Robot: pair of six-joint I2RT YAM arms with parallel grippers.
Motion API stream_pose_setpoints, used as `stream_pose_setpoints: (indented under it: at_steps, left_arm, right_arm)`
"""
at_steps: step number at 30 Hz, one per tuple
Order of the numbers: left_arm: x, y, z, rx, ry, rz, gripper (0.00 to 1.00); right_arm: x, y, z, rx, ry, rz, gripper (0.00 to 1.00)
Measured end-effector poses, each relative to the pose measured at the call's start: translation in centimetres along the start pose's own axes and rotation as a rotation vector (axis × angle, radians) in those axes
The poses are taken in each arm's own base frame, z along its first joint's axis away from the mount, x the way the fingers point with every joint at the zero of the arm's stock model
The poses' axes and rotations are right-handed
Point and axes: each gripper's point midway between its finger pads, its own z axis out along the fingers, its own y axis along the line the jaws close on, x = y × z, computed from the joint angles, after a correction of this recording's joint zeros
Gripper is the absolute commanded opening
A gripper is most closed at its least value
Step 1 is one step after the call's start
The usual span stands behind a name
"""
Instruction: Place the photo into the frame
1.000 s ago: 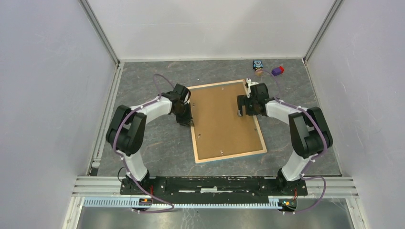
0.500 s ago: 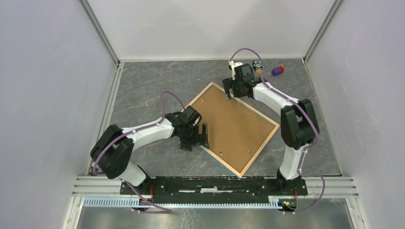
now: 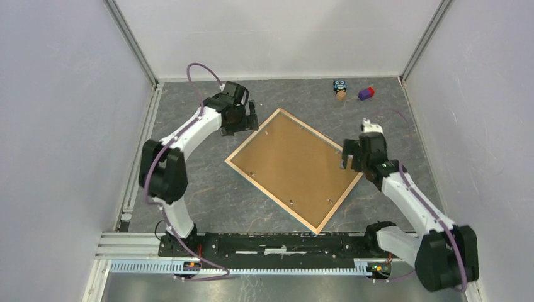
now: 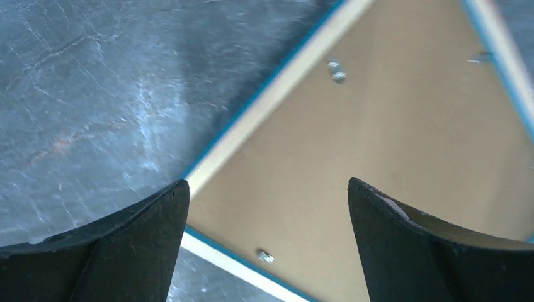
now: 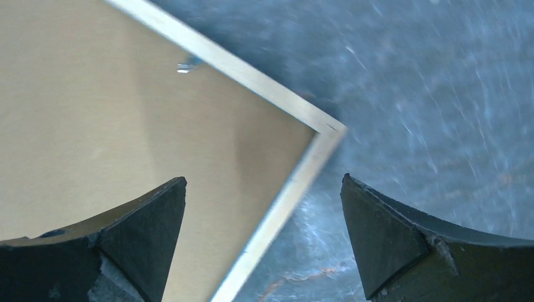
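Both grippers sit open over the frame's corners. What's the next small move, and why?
Probably lower the right gripper so its open jaws straddle the corner of the frame lying between them. The frame lies back-up with its backing board in place, so it likely needs gripping first.

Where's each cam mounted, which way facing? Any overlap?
Top external: fixed above and behind the bases, looking down on the table; both arms show, left tool and right tool flanking the frame, lying back up.
Left wrist: on the left arm, looking down past its own fingers at a frame corner.
Right wrist: on the right arm, looking down past its fingers at another frame corner.
Shared: all three show the frame's brown back and pale border.
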Motion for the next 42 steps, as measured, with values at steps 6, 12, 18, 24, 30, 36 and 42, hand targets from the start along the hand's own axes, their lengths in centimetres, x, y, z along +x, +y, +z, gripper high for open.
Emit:
stream_pose_setpoints:
  at_steps: [6,12,18,24,30,36,42]
  left_arm:
    - [2.7,4.2,6.8,-0.116,0.200,0.035,1.00]
    - [6.0,5.7,7.7,-0.132,0.335,0.073,0.80]
    - [8.0,6.4,6.5,-0.110,0.383,0.082,0.42]
    - [11.4,10.0,3.2,-0.199,0.441,0.135,0.21]
    - [13.1,12.7,1.2,-0.299,0.492,0.216,0.02]
    - [13.2,12.9,1.1,-0.312,0.470,0.232,0.02]
    - [13.1,13.0,1.1,-0.319,0.466,0.234,0.02]
  right_arm:
    - [5.1,-3.9,0.4,0.055,0.049,0.164,0.96]
    - [7.9,-1.4,1.2,-0.088,0.135,0.158,0.93]
    - [7.4,0.3,2.3,-0.194,0.120,0.125,0.92]
    - [5.5,2.4,4.3,-0.239,0.134,0.023,0.89]
    - [2.9,5.2,6.7,-0.262,0.179,-0.068,0.88]
    - [3.7,6.0,3.7,-0.281,0.187,-0.144,0.89]
    - [6.1,6.5,0.6,-0.316,0.177,-0.249,0.80]
